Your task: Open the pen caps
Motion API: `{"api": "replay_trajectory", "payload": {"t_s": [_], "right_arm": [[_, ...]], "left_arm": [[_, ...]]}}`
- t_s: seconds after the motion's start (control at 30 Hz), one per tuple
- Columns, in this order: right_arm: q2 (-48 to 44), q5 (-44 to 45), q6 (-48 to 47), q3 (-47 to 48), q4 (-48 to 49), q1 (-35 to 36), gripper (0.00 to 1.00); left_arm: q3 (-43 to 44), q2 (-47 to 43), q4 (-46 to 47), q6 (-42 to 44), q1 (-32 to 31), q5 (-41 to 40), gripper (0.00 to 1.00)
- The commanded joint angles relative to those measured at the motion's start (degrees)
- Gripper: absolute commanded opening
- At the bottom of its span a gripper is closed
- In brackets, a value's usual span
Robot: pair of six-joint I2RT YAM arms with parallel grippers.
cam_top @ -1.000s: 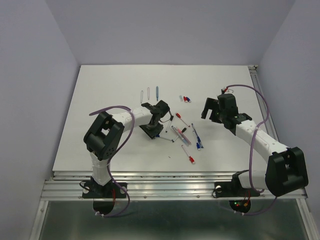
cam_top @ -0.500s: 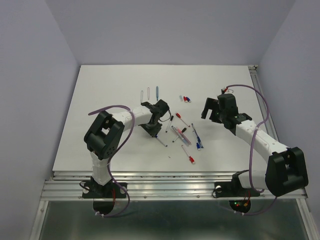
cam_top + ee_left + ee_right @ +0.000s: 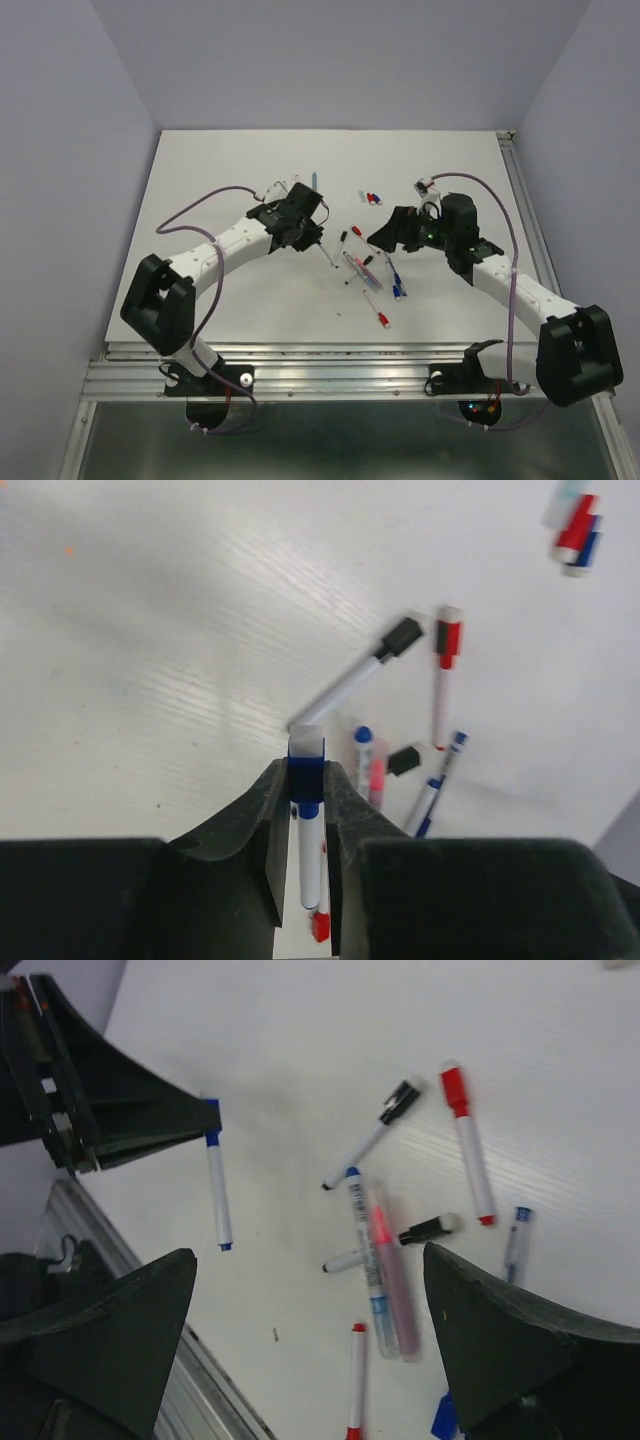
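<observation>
The left gripper (image 3: 306,780) is clenched on the blue cap (image 3: 212,1125) of a pen (image 3: 309,865), whose white barrel projects beyond the fingers. The right gripper (image 3: 310,1252) is released, fingers spread wide, over the pile of pens (image 3: 370,272) on the table (image 3: 220,170). In the pile, a red cap (image 3: 455,1085) and a black cap (image 3: 404,1098) sit on their pens. Loose caps (image 3: 372,198) lie farther back.

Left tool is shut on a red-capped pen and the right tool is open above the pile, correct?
Not quite. The pen in the left tool has a blue cap, not a red one; the left wrist view shows it. The rest holds: the left tool is shut on that pen and the right tool is open above the pile.
</observation>
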Motion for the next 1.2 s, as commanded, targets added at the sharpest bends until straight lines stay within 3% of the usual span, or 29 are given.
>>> {"api": "replay_trajectory", "payload": {"t_s": [0.0,0.1,0.43,0.6,0.7,0.77,0.8,0.97,1.17], "right_arm": [[1.03,-15.92,1.39,0.69,10.26,3.91,1.0],[2.96,-5.57,-3.8,6.93,2.78,12.78,1.0],[14.65,-0.52,-0.65,17.92,4.45,20.09,0.96],[18.35,-0.16,0.05,20.65,3.65,21.85,0.7],[19.05,-0.25,0.84,20.74,4.0,22.29,0.35],[19.32,-0.6,1.19,20.66,2.95,22.38,0.22],[19.4,-0.95,1.37,20.39,2.77,22.47,0.01],[16.43,-4.99,4.36,15.31,4.7,24.31,0.01],[7.99,-6.75,6.73,6.08,2.77,30.81,0.01]], "left_arm": [[-3.08,-8.14,8.17,5.39,-0.16,0.63,0.0],[-4.4,-11.92,11.96,6.97,-0.59,1.51,0.0],[-4.84,-16.76,12.67,8.47,-0.68,0.19,0.0],[-6.68,-18.96,13.99,8.21,-0.68,-0.07,0.0],[-7.12,-19.31,14.34,8.21,-0.68,-0.25,0.0],[-7.47,-19.4,15.04,8.21,-0.68,-0.51,0.0],[-7.48,-19.32,15.3,8.12,-0.68,-0.6,0.0],[-5.03,-17.65,17.76,8.73,0.28,-7.78,0.0],[2.26,-10.36,21.02,12.15,10.99,-10.18,0.0]]}}
